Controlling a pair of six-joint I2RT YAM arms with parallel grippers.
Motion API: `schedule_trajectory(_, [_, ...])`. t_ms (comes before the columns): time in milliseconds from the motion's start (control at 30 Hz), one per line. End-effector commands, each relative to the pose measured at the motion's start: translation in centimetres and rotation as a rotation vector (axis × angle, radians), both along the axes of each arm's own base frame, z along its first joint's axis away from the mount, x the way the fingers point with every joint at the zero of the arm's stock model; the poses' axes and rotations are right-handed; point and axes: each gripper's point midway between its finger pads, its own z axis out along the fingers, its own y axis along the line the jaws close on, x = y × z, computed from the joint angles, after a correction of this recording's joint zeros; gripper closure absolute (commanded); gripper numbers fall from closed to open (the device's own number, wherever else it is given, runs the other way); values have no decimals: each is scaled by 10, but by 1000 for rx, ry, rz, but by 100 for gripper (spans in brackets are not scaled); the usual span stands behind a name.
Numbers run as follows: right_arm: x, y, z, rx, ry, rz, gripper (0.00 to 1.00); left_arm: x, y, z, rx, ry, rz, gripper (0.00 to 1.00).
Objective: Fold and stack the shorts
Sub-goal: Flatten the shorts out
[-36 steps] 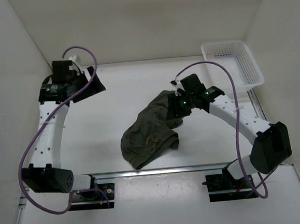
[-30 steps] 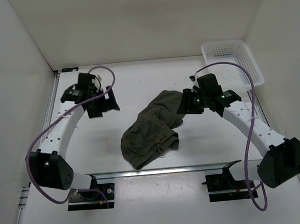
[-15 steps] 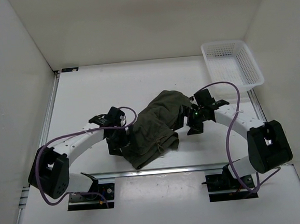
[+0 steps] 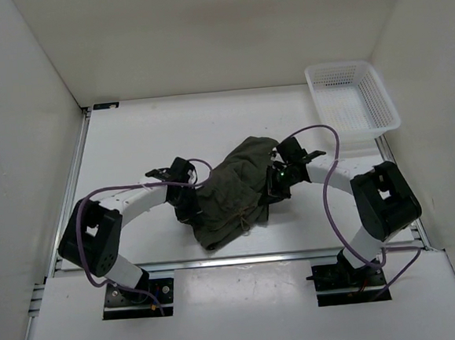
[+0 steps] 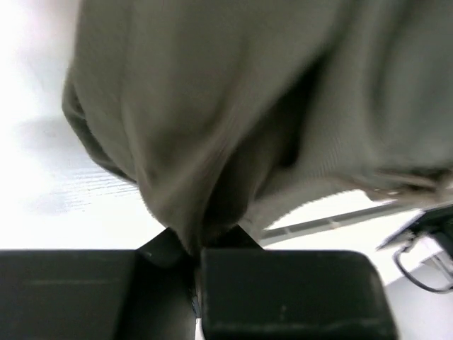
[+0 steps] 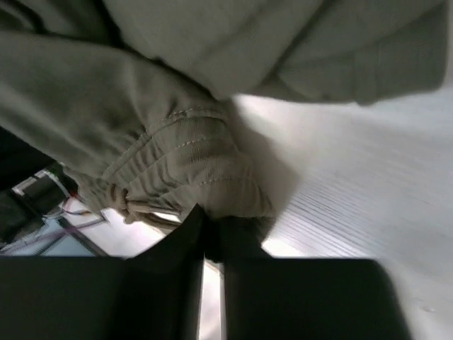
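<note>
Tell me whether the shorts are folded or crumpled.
Crumpled: the shorts lie in an uneven, bunched heap, the left gripper and right gripper each pinching an edge of fabric.

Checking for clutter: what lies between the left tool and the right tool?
Only the shorts, bunched; the left tool and right tool each pinch an edge. Top view shows it.

The top view looks down from behind; both wrist views sit close against the shorts [image 4: 233, 189].
</note>
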Motion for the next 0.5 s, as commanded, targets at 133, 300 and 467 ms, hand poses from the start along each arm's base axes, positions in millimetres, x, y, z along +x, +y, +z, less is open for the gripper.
schedule_trajectory(133, [104, 31, 102, 97, -258, -20, 100, 124, 11, 131, -1, -371, 40, 90])
schedule_trajectory(300, [183, 61, 289, 224, -680, 14, 100, 175, 46, 296, 18, -693, 127, 90])
schedule_trajectory(467, [172, 37, 382, 229, -943, -9, 100, 140, 57, 429, -149, -1043, 140, 90])
